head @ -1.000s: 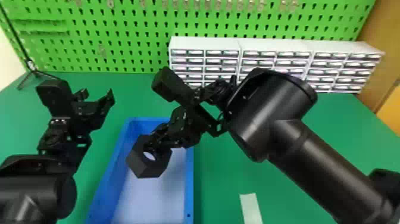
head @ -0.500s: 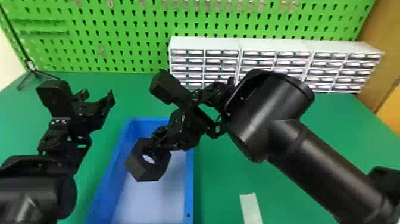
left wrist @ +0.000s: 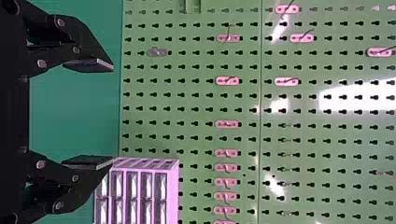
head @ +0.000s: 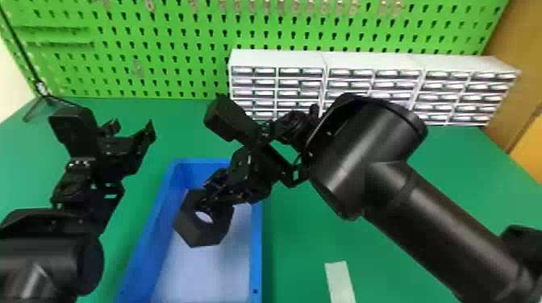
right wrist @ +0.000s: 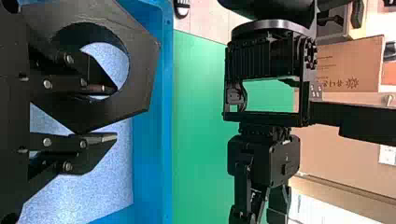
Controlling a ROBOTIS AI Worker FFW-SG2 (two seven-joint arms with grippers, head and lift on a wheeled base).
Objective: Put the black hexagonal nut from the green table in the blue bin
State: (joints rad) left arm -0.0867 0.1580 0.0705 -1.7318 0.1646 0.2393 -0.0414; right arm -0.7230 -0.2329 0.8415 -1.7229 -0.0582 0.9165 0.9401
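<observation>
Black hexagonal nut: Held clear of the bin floor, over the opening of the blue bin (head: 256, 258), tilted, its hole visible; no contact with the bin walls seen in the head view.
Right gripper: Located over the blue bin (head: 211, 201); clamped on the wall of the black hexagonal nut, one finger (right wrist: 100, 87) through the hole, the other (right wrist: 100, 140) against the outer side.
Right arm: Enters from the right side of the blue bin (head: 435, 225), crossing above the table.
Left gripper: Located to the left of the blue bin, above the table (head: 132, 131); the two fingers stand well apart, with nothing between them.
Blue bin: Sits on the green table (head: 298, 250); pale floor (head: 193, 278) visible beneath the nut.
White strip: On the table, to the right of the blue bin and apart from it (head: 339, 278).
Drawer cabinets: White, in a row beyond the blue bin and to its right (head: 278, 59).
Green pegboard: Upright, beyond the blue bin, behind the cabinets (head: 169, 60).
Black stand: Beyond the blue bin, to its left, near the pegboard (head: 47, 97).
</observation>
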